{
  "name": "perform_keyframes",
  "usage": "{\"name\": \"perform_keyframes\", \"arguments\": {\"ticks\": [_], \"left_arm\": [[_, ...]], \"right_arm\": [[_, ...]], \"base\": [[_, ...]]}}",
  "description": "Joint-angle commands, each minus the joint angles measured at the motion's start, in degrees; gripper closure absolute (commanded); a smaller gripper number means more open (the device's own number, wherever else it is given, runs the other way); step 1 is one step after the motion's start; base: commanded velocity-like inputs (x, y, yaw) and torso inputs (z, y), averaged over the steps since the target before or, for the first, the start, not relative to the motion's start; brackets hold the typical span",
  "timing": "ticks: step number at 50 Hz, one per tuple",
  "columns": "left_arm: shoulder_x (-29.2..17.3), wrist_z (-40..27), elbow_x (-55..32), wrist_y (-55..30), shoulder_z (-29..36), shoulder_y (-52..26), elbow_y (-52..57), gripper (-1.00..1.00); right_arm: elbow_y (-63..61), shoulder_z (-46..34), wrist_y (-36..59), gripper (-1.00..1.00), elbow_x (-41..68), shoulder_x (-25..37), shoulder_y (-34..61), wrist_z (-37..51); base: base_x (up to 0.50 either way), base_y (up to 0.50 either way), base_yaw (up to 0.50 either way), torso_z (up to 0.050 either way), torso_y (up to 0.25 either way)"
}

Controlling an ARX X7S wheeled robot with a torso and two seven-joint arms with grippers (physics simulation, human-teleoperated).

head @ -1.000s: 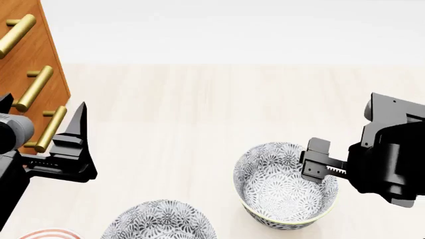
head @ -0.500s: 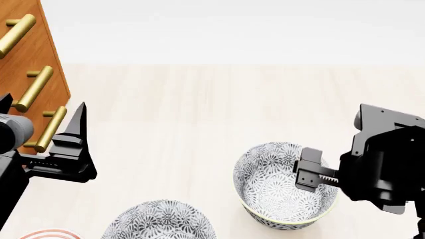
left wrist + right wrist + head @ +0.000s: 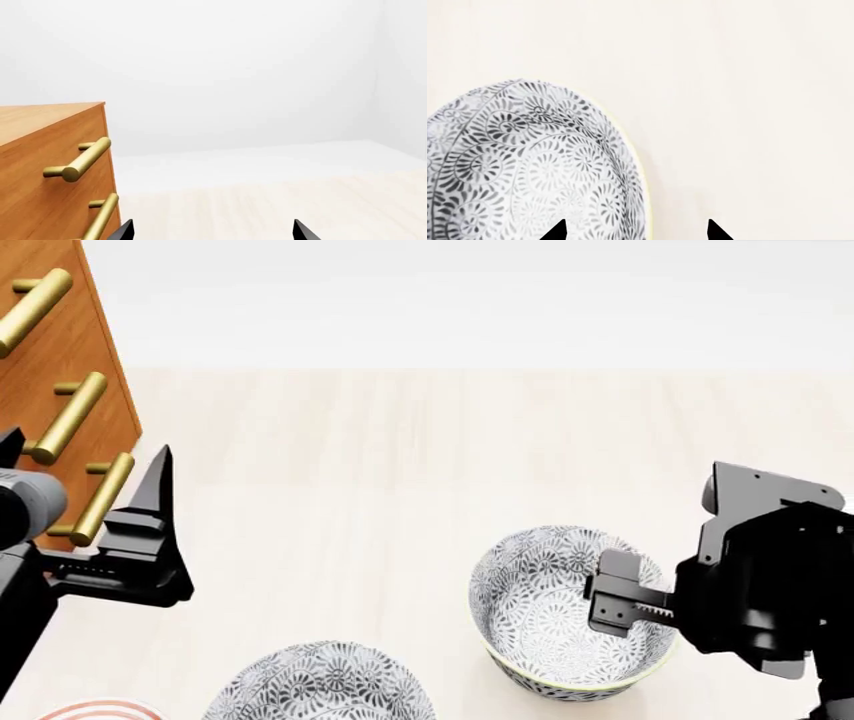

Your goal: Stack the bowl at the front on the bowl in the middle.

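Head view: the second patterned bowl (image 3: 320, 685) and the red-striped dish (image 3: 94, 710) are cut off by the lower edge. The right tool (image 3: 617, 602) covers part of the front bowl's (image 3: 534, 615) rim; its fingertips are visible.

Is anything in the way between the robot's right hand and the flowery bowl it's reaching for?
Nothing visible is. The right gripper hangs over the patterned bowl, and in the right wrist view its two fingers sit either side of the bowl's rim, with only bare table beside it.

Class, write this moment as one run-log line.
right gripper: open, straddling patterned bowl rim | left gripper: open, idle by drawer unit | second bowl: untouched | stack: not done
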Motion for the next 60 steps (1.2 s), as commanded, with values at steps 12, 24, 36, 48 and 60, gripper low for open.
{"name": "perform_keyframes", "arguments": {"ticks": [12,24,36,48,60], "left_arm": [[0.8,1.1,-0.7,0.0,-2.0,0.3,0.3,-1.0],[0.6,0.8,-1.0,0.3,-1.8,0.5,0.1,-1.0],[0.4,0.5,-1.4,0.5,-1.7,0.5,0.0,-1.0],[0.1,0.3,-1.5,1.0,-1.4,0.5,-0.3,-1.0],[-0.1,0.1,-1.5,1.7,-1.0,0.6,-0.8,-1.0]], "right_arm": [[7.7,-2.2,-4.2,-1.0,-4.7,-4.2,1.0,-8.0],[7.7,-2.6,-4.2,-1.0,-5.0,-4.3,0.7,-8.5],[10.5,-3.6,-5.5,-1.0,-6.2,-5.3,1.4,-10.4],[8.0,-3.0,-4.9,1.0,-5.7,-4.6,0.6,-9.1],[9.5,-3.4,-5.7,1.0,-6.4,-5.0,1.0,-10.2]], "base": [[0.0,0.0,0.0,0.0,0.0],[0.0,0.0,0.0,0.0,0.0],[0.0,0.0,0.0,0.0,0.0],[0.0,0.0,0.0,0.0,0.0],[0.0,0.0,0.0,0.0,0.0]]}}
